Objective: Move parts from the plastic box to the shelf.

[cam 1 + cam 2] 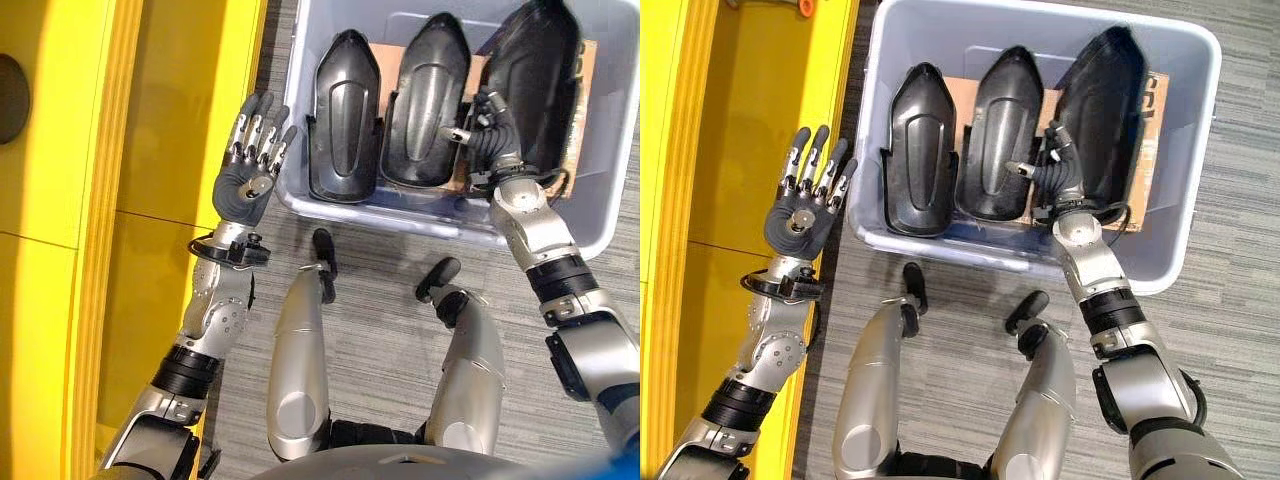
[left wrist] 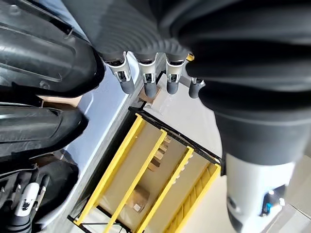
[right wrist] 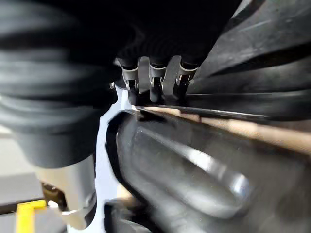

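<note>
A grey plastic box (image 1: 296,150) holds three black moulded parts side by side: a left one (image 1: 343,120), a middle one (image 1: 425,105) and a right one (image 1: 545,80). My right hand (image 1: 490,135) is inside the box with its fingers (image 3: 155,80) open beside the left edge of the right part, which lies tilted within the box's far rim. The thumb sticks out toward the middle part. My left hand (image 1: 245,185) hovers open, palm up, just outside the box's left wall, next to the yellow shelf (image 1: 150,100); it holds nothing.
A sheet of brown cardboard (image 1: 1150,110) lies on the box's floor under the parts. The yellow shelf runs along the whole left side, and grey carpet (image 1: 970,290) surrounds the box. A yellow rack (image 2: 146,179) appears in the left wrist view.
</note>
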